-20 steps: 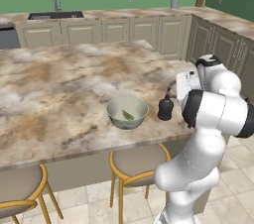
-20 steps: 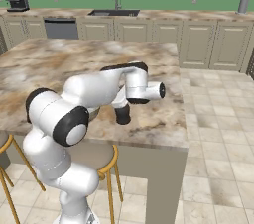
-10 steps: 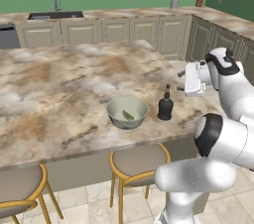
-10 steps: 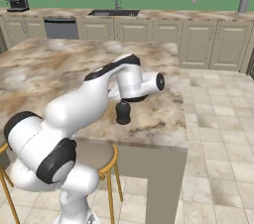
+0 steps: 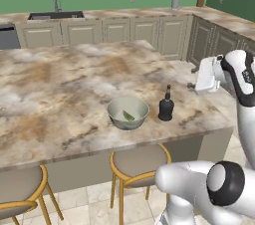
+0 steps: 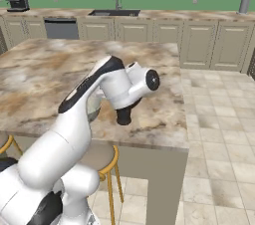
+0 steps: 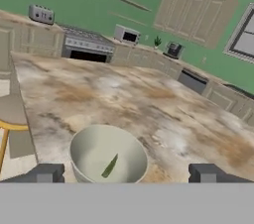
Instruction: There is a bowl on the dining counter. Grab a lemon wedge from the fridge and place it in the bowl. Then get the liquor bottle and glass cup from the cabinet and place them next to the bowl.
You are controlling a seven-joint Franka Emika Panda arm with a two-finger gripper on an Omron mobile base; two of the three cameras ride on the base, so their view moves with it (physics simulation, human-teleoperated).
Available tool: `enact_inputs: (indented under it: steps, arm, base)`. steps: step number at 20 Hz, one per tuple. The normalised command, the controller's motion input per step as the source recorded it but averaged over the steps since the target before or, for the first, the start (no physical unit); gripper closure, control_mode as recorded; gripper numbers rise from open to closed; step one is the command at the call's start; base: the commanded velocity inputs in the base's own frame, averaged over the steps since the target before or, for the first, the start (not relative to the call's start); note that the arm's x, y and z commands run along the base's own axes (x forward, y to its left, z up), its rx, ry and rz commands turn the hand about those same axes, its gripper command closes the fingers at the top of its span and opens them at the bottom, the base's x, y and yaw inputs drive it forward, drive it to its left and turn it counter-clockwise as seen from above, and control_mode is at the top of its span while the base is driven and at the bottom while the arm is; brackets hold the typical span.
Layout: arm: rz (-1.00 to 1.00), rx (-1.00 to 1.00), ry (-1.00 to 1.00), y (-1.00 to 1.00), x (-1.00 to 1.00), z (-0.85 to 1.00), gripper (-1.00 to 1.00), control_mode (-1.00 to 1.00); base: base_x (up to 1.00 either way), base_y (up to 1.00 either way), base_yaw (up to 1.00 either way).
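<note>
The gripper (image 7: pixel 126 173) hangs wide open and empty, above the right end of the dining counter (image 5: pixel 55 89). The bowl (image 5: pixel 128 112) with the lemon wedge (image 5: pixel 128 115) sits just left of the liquor bottle (image 5: pixel 166 105). Likely next comes the glass cup: the arm should lift clear of the bottle before the base drives off.

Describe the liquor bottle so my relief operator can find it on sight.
Find the marble dining counter and go to its front edge above the stools. The pale bowl holding the lemon wedge sits there; the liquor bottle stands upright just right of it, squat, dark, narrow-necked.
</note>
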Motion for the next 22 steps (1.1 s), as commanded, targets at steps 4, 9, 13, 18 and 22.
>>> enact_inputs:
  steps: [4,9,13,18,22]
  arm:
    - [-0.23,0.00,0.01,0.00,-0.93,0.54,-1.00,-1.00]
    - [-0.30,-0.04,0.07,0.03,-0.79,0.49,-1.00,-1.00]
    - [-0.33,-0.09,0.12,0.08,-0.69,0.42,-1.00,-1.00]
    - [-0.34,-0.09,0.11,0.07,-0.73,0.34,-1.00,-1.00]
    - [-0.29,-0.09,0.05,0.03,-0.86,0.26,-1.00,-1.00]
  base:
    - [0.00,0.00,0.00]
    - [0.00,0.00,0.00]
    - [0.00,0.00,0.00]
    - [0.00,0.00,0.00]
    - [0.00,0.00,0.00]
